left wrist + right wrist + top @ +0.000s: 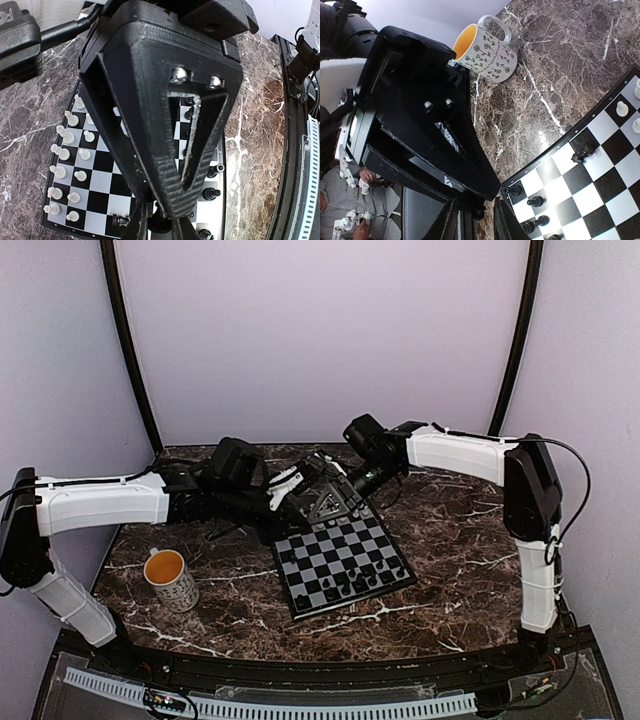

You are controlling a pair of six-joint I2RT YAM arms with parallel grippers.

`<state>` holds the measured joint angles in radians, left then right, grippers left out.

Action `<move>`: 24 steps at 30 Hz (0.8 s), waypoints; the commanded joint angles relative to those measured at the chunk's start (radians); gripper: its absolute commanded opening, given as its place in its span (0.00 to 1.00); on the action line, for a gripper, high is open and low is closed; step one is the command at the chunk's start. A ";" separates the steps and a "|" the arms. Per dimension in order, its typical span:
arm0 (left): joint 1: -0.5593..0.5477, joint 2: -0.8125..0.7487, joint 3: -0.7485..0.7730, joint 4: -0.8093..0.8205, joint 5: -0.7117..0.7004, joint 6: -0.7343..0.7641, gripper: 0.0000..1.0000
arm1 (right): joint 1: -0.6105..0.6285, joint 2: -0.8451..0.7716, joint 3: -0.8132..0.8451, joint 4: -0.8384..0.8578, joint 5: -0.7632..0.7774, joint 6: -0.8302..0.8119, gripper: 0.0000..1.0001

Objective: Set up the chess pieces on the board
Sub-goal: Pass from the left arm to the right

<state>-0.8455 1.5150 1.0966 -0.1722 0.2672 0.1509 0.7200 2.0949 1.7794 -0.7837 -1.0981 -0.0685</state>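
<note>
- The left claw (pixel 162 227) and the right claw (pixel 479 225) met tip to tip over the board (pixel 320 562). One pointed into the other, so it looked like one arm was handing something across.
- A small dark round thing (pixel 479 214) sat right between the tips. It may have been a black chess piece, but it was dark on dark, so I could not tell.
- The left claw's fingers were close together with only a thin gap. I could not tell if they pinched anything.
- The right claw's fingers stood a little apart, one on each side of the other claw's tip. I could not tell if they gripped anything either.
- The white pieces (pixel 65 152) stood in two neat rows along one side of the board. The black pieces (pixel 535 201) stood along the other side — that is how a game starts, so most of the job looked done.
- One fallen black piece (pixel 581 151) lay on its side on the open squares. It was down on the board, near the claw tips but off to one side, not between the fingers. I think it needed standing up.
- The mug (pixel 487 52) stood on the tabletop (pixel 470 540), well apart from the board — out of the arms' way.
</note>
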 commanded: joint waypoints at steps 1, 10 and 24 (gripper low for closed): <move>-0.005 -0.043 -0.010 0.015 -0.007 0.015 0.14 | 0.013 0.025 0.030 0.018 -0.018 0.004 0.22; -0.005 -0.045 -0.019 0.021 -0.013 0.017 0.18 | 0.013 0.037 0.051 0.022 -0.021 0.011 0.09; -0.018 -0.133 -0.033 -0.029 -0.037 0.079 0.43 | 0.004 0.041 0.125 -0.089 0.192 -0.141 0.06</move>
<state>-0.8543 1.4769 1.0771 -0.1791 0.2466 0.1986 0.7208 2.1323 1.8709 -0.8307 -1.0325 -0.1268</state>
